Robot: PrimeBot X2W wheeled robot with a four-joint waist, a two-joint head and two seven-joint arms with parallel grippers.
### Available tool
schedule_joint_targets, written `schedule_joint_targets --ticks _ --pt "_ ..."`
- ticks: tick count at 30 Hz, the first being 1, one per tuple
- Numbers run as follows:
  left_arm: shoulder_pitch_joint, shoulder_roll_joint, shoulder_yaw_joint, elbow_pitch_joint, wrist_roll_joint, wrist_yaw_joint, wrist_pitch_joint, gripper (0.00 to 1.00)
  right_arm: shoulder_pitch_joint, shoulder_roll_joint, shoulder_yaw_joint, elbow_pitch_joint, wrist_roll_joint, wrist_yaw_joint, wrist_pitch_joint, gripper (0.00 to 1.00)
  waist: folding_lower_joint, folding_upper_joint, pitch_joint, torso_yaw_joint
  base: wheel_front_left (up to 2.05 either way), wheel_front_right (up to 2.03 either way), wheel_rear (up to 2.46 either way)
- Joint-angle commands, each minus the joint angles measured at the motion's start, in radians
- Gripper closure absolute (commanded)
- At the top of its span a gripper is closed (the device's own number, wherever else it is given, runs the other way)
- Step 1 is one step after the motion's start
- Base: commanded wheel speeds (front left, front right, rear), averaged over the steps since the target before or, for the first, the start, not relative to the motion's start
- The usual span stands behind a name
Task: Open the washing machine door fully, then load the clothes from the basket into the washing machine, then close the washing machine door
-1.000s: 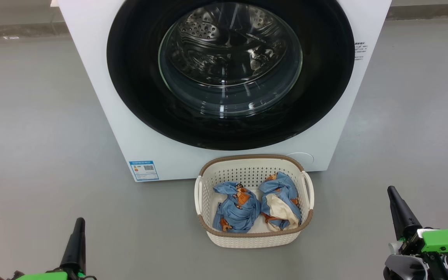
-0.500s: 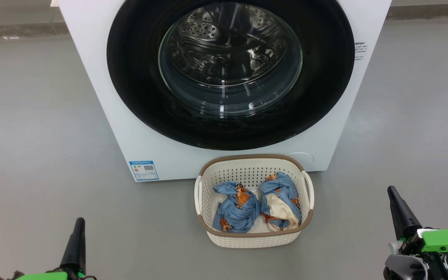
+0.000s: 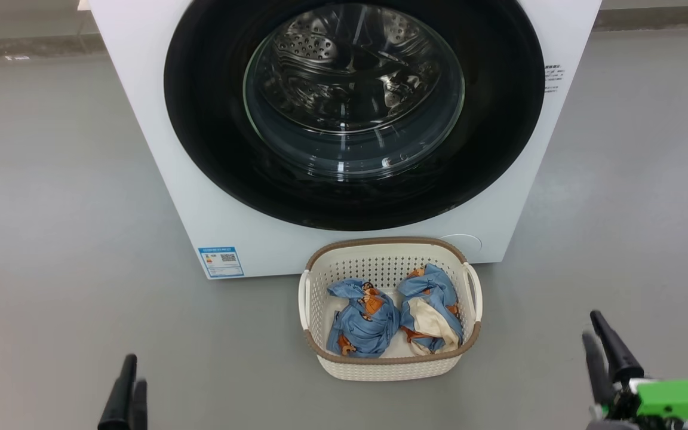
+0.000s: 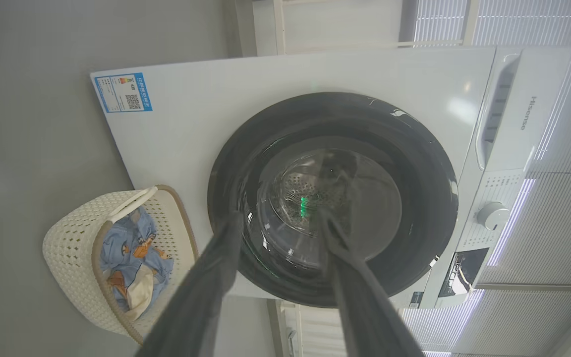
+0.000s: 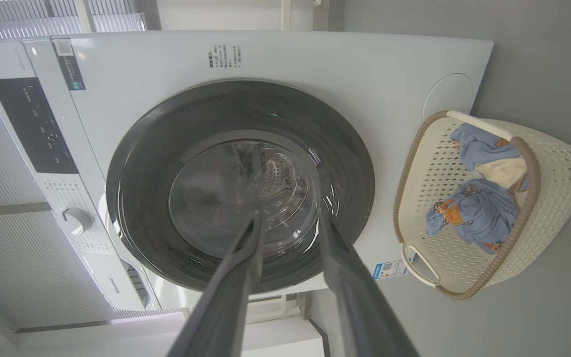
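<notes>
The white washing machine (image 3: 141, 119) stands ahead, and its round washing machine door (image 3: 200, 119), a black ring around a glass porthole, lies flush against the front. On the floor just before it sits the cream basket (image 3: 380, 242) holding the clothes, two light-blue bundles (image 3: 362, 319) (image 3: 433, 307). My left gripper (image 3: 135, 373) is low at the left, open and empty, well clear of the basket. At the lower right my right gripper (image 3: 590, 325) is also open and empty. In the left wrist view the left gripper (image 4: 280, 218) points at the door (image 4: 414, 148). The right gripper (image 5: 290, 215) faces it too.
Grey floor (image 3: 51, 209) spreads on both sides of the machine and around the basket. A blue label (image 3: 220, 261) marks the machine's lower left corner and a round white cap (image 3: 466, 242) sits behind the basket. The control panel with a knob (image 4: 491, 215) is at the machine's top.
Both grippers were shut with fingers together; now each shows two fingers apart. Both have dropped lower in the head view. Machine, door, basket and clothes have not moved.
</notes>
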Motion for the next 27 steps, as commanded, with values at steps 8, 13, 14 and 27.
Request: schedule_joint_targets --ticks 8,13,14,27 --pt "0.004 -0.001 -0.01 -0.008 0.018 0.0 -0.025 0.0 0.006 0.0 0.011 0.001 -0.011 0.0 -0.024 0.0 0.001 0.0 0.0 0.003 0.0 0.0 0.0" --pt "0.002 0.002 -0.015 -0.02 0.049 0.0 -0.037 0.0 0.003 -0.007 0.021 -0.005 -0.033 0.0 -0.037 0.0 0.0001 0.0 0.002 0.004 0.0 0.0 0.0" --pt "0.002 0.003 -0.016 -0.023 0.059 0.0 -0.04 0.0 0.002 -0.008 0.022 -0.007 -0.04 0.0 -0.04 0.0 0.0001 0.0 0.002 0.004 0.0 0.0 0.0" --pt "-0.003 0.014 -0.031 -0.036 0.225 0.0 -0.078 0.0 -0.007 -0.026 0.037 -0.027 -0.207 0.001 -0.079 0.0 0.0001 0.0 0.006 0.01 0.0 0.0 0.0"
